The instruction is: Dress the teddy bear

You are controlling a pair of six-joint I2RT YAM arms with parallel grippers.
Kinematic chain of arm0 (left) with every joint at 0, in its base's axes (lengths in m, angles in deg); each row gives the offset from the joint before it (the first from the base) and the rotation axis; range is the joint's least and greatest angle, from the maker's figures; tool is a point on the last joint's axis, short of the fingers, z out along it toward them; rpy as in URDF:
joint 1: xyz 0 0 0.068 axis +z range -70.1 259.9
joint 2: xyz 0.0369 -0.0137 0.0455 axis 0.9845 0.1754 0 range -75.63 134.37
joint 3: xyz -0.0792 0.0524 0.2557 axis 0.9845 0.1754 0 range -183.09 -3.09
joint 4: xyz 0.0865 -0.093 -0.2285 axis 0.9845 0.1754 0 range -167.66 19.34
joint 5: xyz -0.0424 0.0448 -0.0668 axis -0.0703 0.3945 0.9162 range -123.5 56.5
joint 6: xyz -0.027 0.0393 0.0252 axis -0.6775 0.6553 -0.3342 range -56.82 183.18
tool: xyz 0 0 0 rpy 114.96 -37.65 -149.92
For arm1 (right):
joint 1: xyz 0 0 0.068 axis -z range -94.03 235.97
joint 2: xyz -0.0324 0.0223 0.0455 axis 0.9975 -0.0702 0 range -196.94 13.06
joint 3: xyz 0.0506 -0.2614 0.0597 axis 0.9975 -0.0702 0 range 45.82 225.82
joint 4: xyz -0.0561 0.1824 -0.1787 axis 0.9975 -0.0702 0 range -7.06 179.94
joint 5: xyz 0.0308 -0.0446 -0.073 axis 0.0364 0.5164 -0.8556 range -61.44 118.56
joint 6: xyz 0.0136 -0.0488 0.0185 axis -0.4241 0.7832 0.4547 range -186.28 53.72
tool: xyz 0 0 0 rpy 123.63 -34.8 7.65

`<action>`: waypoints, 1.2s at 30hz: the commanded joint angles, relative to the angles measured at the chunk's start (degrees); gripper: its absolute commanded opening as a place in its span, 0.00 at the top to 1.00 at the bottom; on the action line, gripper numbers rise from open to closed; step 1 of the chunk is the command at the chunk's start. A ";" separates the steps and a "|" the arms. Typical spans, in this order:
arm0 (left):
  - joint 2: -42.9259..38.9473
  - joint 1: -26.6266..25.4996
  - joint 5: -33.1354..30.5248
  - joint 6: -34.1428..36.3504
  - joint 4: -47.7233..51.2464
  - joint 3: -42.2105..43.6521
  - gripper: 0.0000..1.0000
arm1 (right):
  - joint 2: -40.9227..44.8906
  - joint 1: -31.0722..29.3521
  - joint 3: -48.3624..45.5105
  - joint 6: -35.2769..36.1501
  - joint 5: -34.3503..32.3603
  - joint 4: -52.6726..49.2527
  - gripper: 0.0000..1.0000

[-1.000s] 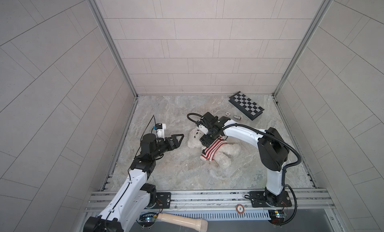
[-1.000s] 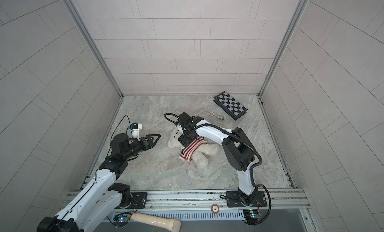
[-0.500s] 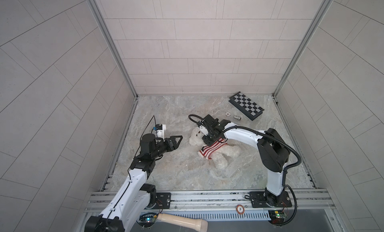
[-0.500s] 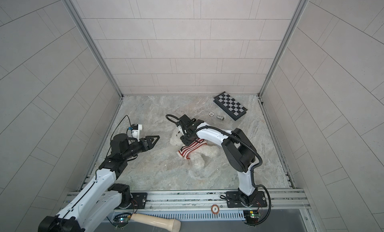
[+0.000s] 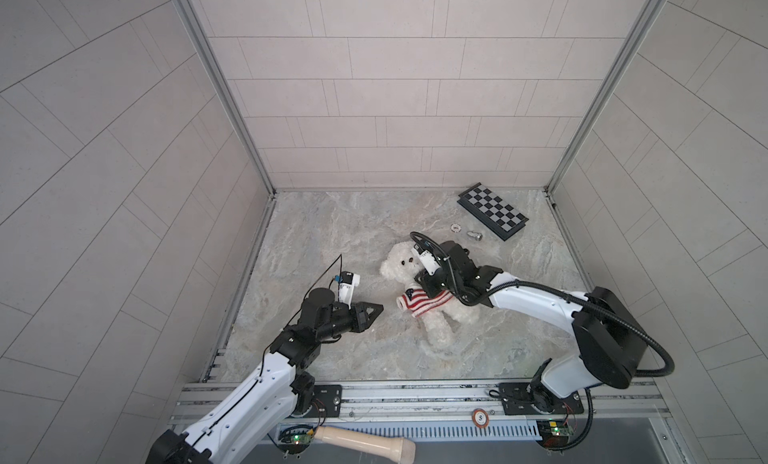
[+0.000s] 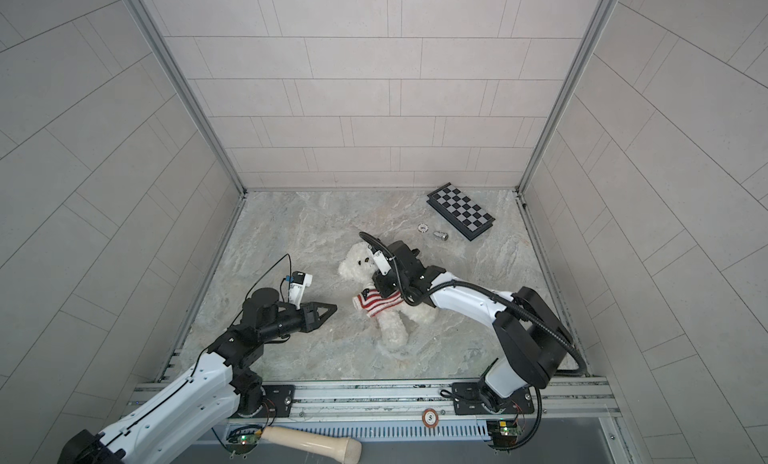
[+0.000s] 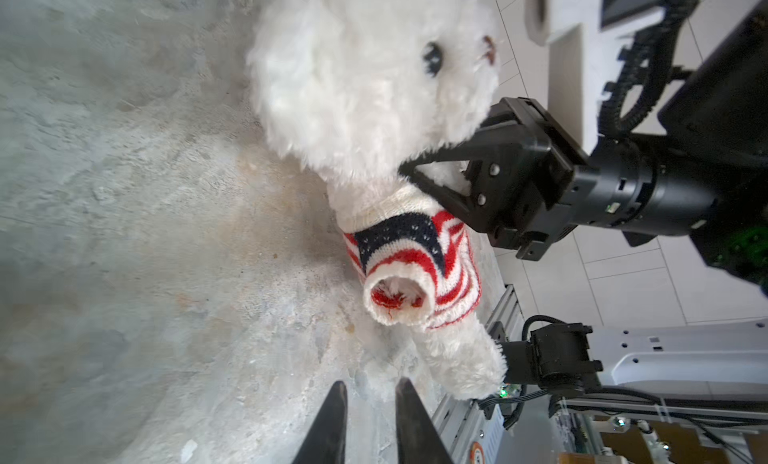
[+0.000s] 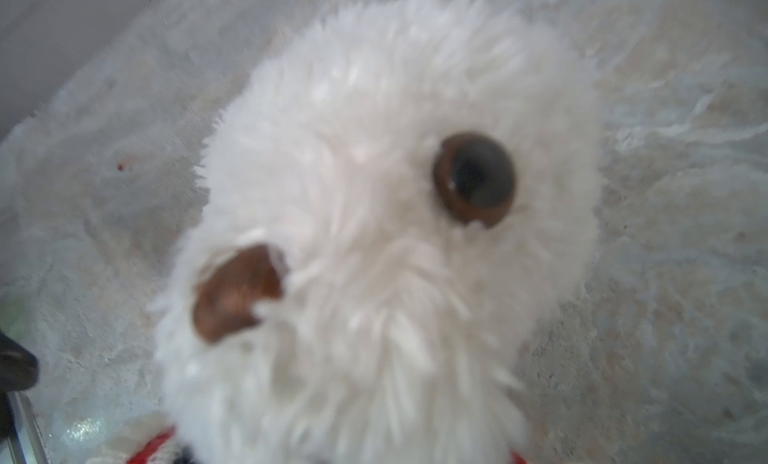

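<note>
Since a second ago both sets of jaws had narrowed, and my left gripper (image 5: 376, 308) had eased toward the teddy bear (image 5: 432, 316), which lay on its back mid-table (image 5: 332, 233). Its fingertips (image 7: 336, 403) stood nearly together, holding nothing. From the left wrist I saw my right gripper (image 7: 419, 173) pinched on the striped sweater (image 7: 419, 258) at the neck; both top views hid that grip beneath the arm. My right wrist gave only a blurred face.

Fluffy white teddy bear (image 5: 432, 312) lying face-up mid-table, head toward back wall, striped sweater (image 5: 424, 301) on torso
</note>
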 commanded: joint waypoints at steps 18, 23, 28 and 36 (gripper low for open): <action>-1.00 -8.13 -12.63 -2.35 -5.22 -5.05 0.89 | 6.98 -2.75 -16.16 -7.44 0.31 43.41 0.99; 2.73 -11.96 -14.77 -1.58 -4.45 -7.86 0.89 | 8.21 -2.79 -16.89 -7.01 0.35 43.57 1.00; 6.03 -15.26 -17.01 -1.55 -5.31 -9.64 0.86 | 9.65 -3.54 -17.71 -5.96 -0.90 43.43 1.00; 7.26 -17.44 -22.44 -2.23 -4.23 -10.64 0.65 | 12.00 -5.67 -19.75 -3.40 -3.33 44.03 1.00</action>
